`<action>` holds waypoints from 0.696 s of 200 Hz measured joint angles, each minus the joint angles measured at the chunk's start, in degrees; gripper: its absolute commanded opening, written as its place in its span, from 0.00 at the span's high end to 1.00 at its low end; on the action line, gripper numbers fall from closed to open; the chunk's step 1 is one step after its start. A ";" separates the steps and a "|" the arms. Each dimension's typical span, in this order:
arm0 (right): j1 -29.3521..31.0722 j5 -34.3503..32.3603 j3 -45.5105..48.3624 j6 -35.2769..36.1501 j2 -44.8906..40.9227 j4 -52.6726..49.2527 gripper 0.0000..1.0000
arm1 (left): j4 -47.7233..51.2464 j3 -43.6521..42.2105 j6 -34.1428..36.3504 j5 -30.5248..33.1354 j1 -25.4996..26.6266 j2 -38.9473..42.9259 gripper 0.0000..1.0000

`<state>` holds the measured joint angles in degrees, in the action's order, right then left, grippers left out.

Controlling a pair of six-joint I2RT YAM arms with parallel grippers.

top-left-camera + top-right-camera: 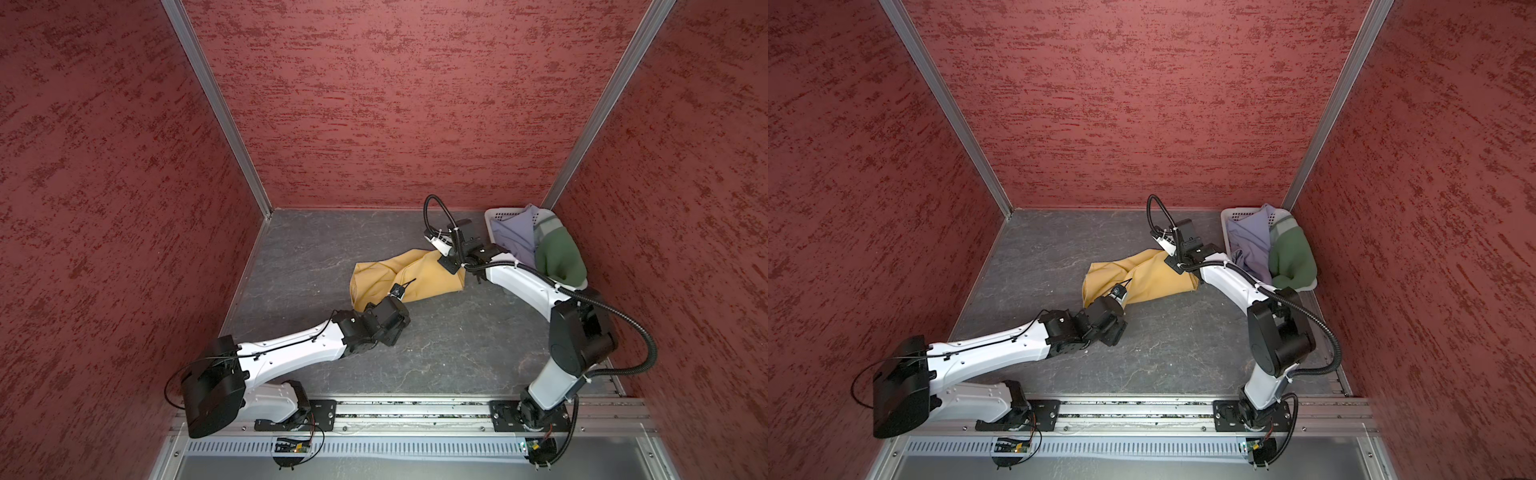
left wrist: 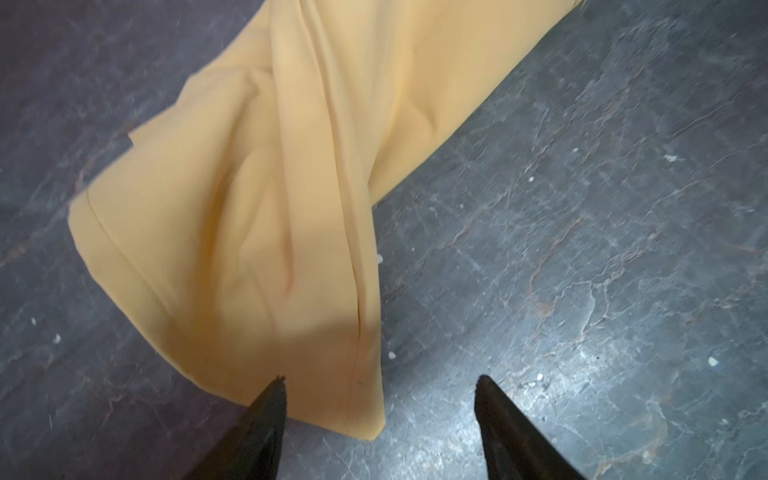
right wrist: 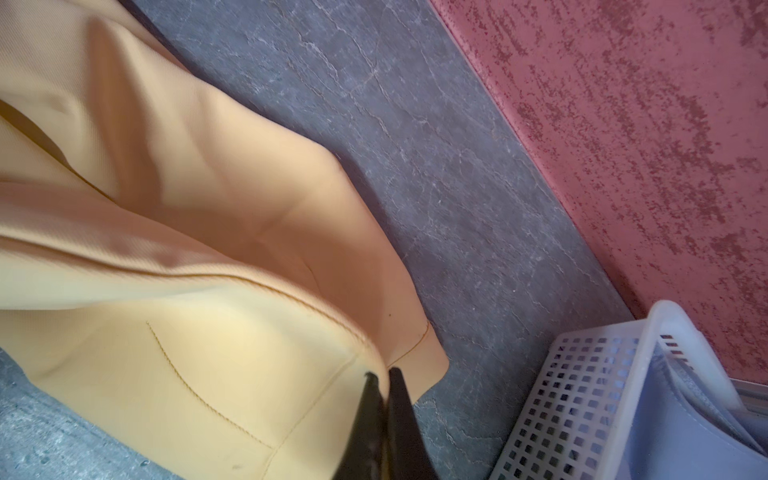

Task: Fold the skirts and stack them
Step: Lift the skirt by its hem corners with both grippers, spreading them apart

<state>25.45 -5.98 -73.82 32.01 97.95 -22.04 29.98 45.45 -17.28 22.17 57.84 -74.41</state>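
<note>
While the yellow skirt (image 1: 399, 272) on the table (image 1: 457, 353) is pinched at one edge by the closed right gripper (image 3: 382, 374), a corner at its other end is straddled by the left gripper (image 2: 382, 378), fingers (image 2: 266, 415) wide, probably for stretching flat. Lavender skirt (image 1: 513, 237) and green skirt (image 1: 559, 255) are kept in the basket (image 1: 496, 214).

Bare table (image 1: 316, 245) left of and behind the yellow skirt (image 1: 432, 278) leaves open passage. The basket (image 1: 498, 212) fills the far right corner. The right arm (image 1: 519, 278) bars the gap between skirt and basket; the left arm (image 1: 291, 345) crosses front left.
</note>
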 measured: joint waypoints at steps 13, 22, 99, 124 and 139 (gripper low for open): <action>-0.17 0.20 0.50 0.17 0.00 0.37 1.00 | 1.42 -0.74 -2.62 0.57 0.81 -0.70 0.39; -0.24 0.24 0.90 0.28 0.00 0.46 1.00 | 2.08 -1.14 -3.80 0.85 1.40 -1.18 0.41; -0.55 0.42 2.67 0.57 -0.04 1.31 1.00 | 2.25 -3.34 -10.73 1.11 2.97 -6.88 0.44; -0.55 0.42 3.10 0.57 -0.20 1.36 1.00 | 1.16 -4.11 -11.39 1.70 2.64 -8.37 0.47; -0.55 0.42 3.19 0.57 -0.24 1.38 1.00 | 0.13 -4.70 -11.45 1.95 2.08 -9.22 0.50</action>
<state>24.91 -5.56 -70.63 32.58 97.71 -20.67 30.11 40.75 -28.73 24.12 59.92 -83.64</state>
